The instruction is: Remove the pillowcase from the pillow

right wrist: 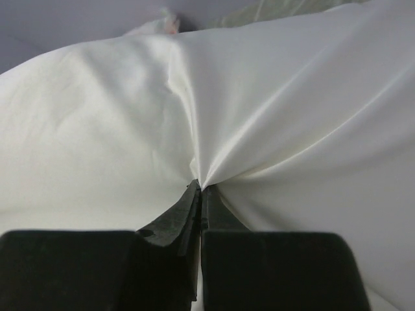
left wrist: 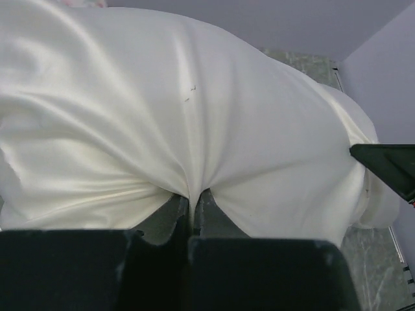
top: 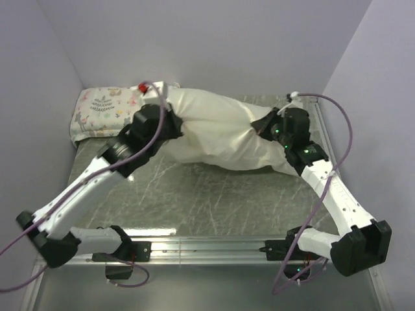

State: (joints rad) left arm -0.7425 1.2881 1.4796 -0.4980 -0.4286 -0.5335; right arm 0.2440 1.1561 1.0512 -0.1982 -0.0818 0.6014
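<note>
The cream, glossy pillowcase billows in the air over the far middle of the table, held up by both grippers; it is empty, the pillow is out of it. My left gripper is shut on a pinch of the pillowcase at its left end; in the left wrist view the fabric gathers into folds between the closed jaws. My right gripper is shut on a pinch of the pillowcase near its right end; in the right wrist view creases radiate from the closed tips. The right gripper's tip also shows at the right edge of the left wrist view.
A small pillow printed with animals and leaves lies at the far left against the wall. Purple walls close the table on the left, back and right. The grey marbled table top lies bare in front of the pillowcase.
</note>
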